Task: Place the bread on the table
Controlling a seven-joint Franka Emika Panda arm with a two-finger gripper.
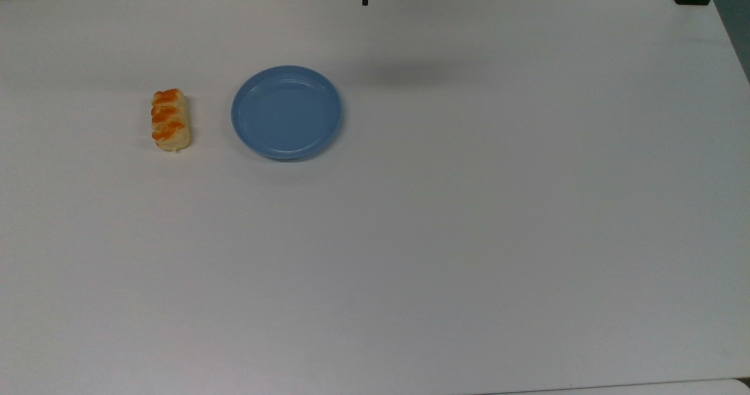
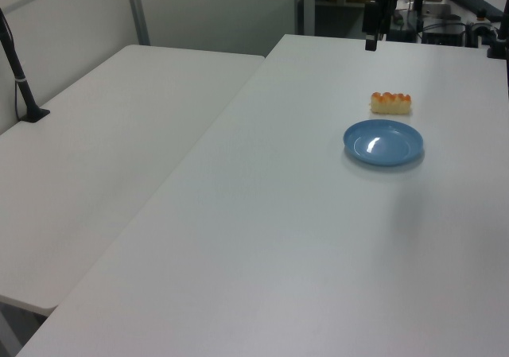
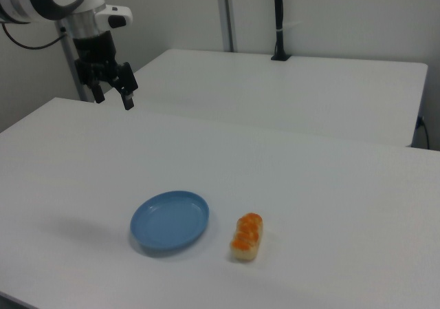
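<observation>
Bread (image 1: 170,120) lies on the bench (image 1: 445,225), just beside the blue plate (image 1: 286,112) on the top view's left; claw (image 3: 114,92) spread, empty, high at far edge. Retreat well clear, leaving the loaf undisturbed

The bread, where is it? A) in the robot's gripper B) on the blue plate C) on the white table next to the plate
C: the bread lies on the table beside the blue plate, apart from it, with the gripper open and away.
</observation>
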